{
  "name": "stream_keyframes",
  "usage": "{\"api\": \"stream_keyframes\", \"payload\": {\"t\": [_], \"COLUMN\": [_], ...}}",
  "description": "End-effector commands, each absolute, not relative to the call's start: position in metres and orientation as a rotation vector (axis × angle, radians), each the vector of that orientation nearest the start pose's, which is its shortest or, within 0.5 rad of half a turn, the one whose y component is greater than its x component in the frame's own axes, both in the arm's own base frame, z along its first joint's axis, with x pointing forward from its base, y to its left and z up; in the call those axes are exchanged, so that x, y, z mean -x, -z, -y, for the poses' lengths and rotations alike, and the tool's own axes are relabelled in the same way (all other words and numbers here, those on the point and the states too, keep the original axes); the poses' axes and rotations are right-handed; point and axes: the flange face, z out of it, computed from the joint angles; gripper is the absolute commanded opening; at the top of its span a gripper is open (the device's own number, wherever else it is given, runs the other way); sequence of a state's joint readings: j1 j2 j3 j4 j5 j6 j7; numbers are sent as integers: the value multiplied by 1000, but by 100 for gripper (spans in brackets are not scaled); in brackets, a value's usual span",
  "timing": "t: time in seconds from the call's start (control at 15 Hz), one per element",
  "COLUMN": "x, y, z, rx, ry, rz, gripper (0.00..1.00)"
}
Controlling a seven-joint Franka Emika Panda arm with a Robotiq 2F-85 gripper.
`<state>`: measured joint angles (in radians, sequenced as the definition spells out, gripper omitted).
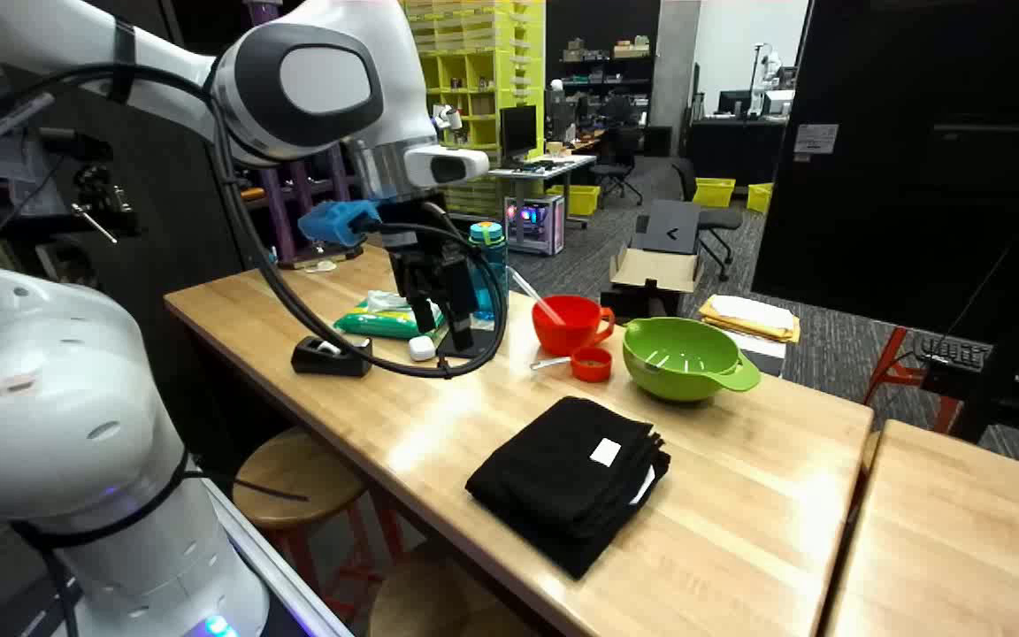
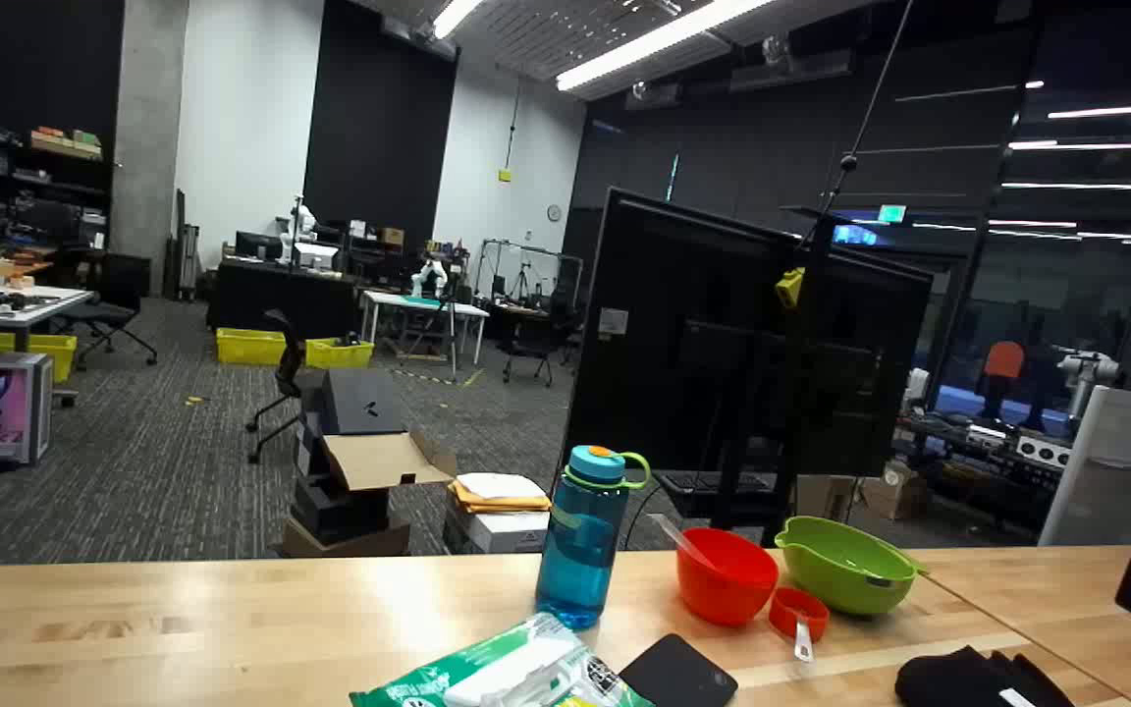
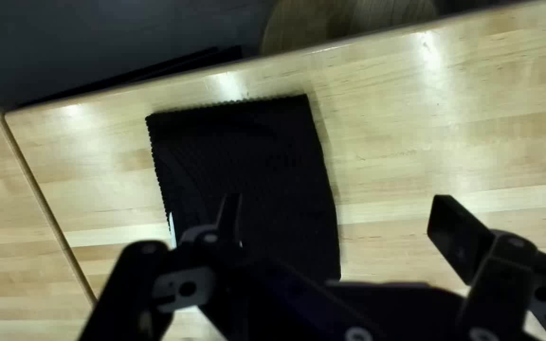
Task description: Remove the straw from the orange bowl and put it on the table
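Observation:
An orange-red bowl with a handle [image 1: 565, 334] stands on the pale wood table [image 1: 739, 495]; the bowl also shows in an exterior view [image 2: 730, 589]. A pale, see-through straw [image 1: 529, 288] leans in the bowl, its upper end sticking out past the rim; the straw also shows in an exterior view [image 2: 679, 536]. My gripper [image 1: 444, 326] is open and empty, above the table. In the wrist view the gripper [image 3: 338, 213] has its fingers wide apart over a black cloth and bare wood. The bowl and straw cannot be made out in the wrist view.
A folded black cloth [image 1: 571, 478] lies on the table. A small red cup [image 1: 592, 364] and green bowl [image 1: 682, 358] stand beside the orange bowl. A blue bottle [image 2: 580, 550], wipes packet [image 2: 516, 668] and black dispenser [image 1: 331, 356] are on the table too.

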<state>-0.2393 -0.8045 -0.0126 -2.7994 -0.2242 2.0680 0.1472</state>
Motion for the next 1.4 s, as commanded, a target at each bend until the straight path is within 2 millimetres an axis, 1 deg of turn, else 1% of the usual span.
{"api": "stream_keyframes", "payload": {"t": [0.0, 0.93, 1.13, 1.33], "x": [-297, -297, -305, -324], "y": [-430, -429, -429, -432], "z": [88, 88, 89, 92], "rx": [3299, 3298, 3309, 3317], "ry": [102, 98, 145, 236], "rz": [-491, -491, -451, -412], "gripper": [100, 100, 100, 100]}}
